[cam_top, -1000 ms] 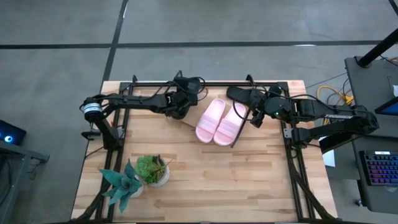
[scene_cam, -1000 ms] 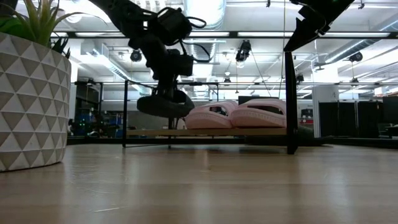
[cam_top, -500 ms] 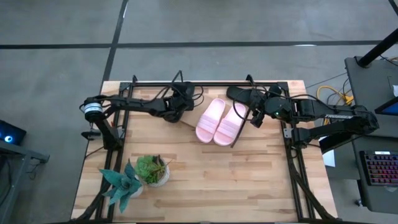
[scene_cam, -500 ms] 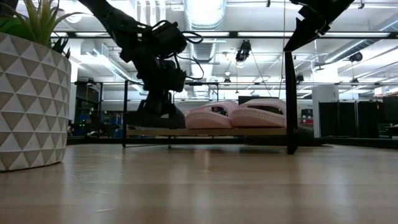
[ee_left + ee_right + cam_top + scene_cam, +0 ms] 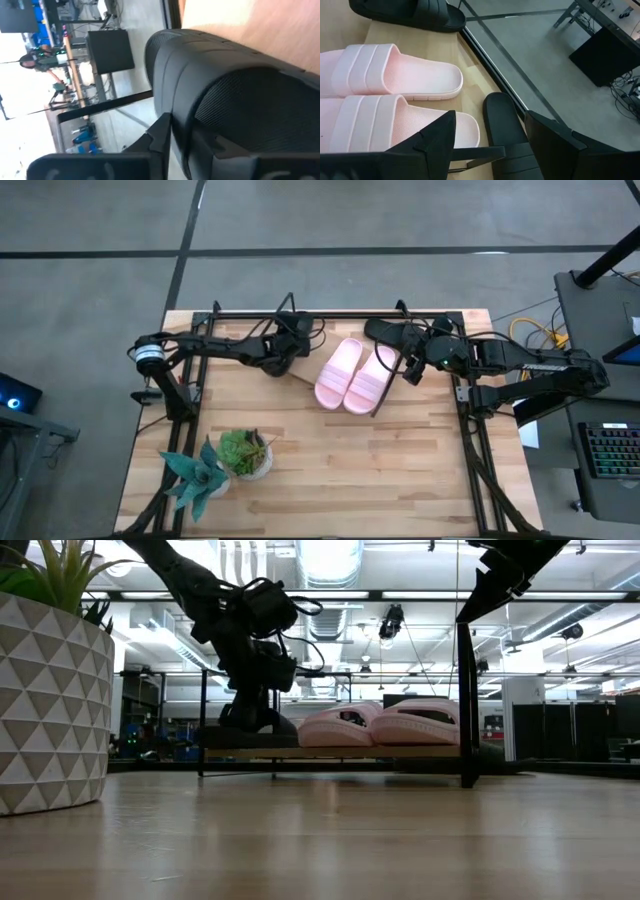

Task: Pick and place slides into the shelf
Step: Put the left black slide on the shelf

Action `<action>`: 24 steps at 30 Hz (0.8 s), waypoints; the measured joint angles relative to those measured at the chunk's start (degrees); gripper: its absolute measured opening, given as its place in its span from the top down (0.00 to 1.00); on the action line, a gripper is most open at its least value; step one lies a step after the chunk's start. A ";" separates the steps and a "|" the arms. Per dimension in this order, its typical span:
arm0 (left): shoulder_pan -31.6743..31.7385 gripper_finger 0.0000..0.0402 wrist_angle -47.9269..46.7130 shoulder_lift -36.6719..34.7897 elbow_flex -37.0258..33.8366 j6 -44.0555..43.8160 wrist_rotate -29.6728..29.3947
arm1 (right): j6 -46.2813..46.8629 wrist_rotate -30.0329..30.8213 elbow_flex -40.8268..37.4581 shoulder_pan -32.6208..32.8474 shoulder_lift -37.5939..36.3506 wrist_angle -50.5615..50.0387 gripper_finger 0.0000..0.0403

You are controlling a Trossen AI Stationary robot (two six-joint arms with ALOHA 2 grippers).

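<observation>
Two pale pink slides [image 5: 355, 375] [image 5: 395, 80] lie side by side on their soles at the right end of the shelf [image 5: 300, 376] [image 5: 340, 752]. My left gripper [image 5: 278, 360] [image 5: 250, 700] is starting to let go of a black slide [image 5: 245, 730] [image 5: 225, 100] at the shelf's left end. A second black slide [image 5: 388, 332] [image 5: 507, 132] lies on the tabletop by the shelf's right end, near the far edge. My right gripper [image 5: 408, 368] [image 5: 490, 120] hangs open above it, one finger on either side, touching nothing. My left gripper reaches the black slide from above, slanting in from the table's left. Both fingers show, one on either side of the slide's strap. The slide's sole [image 5: 225, 740] rests flat on the shelf's left end.
Two potted plants [image 5: 245, 452] [image 5: 195, 475] stand at the table's near left; the patterned pot [image 5: 45, 700] fills the low view's left. The shelf's thin black wire frame [image 5: 485, 55] runs along its edges. Bare tabletop [image 5: 380, 460] lies near and to the right.
My left gripper has gone down and toward the table's left with the black slide. The slide hung tilted just above the shelf a second ago and now lies flat on the shelf's left end. The gripper is starting to open.
</observation>
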 joint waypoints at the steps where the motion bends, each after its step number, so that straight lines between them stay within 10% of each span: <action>1: 0.22 0.90 0.01 0.00 0.00 -0.01 0.64 | 0.00 0.00 0.00 0.00 0.00 0.00 0.43; 24: -0.28 0.34 -8.46 -7.31 2.95 -8.64 9.91 | 0.00 0.00 0.00 0.00 0.00 -0.03 0.43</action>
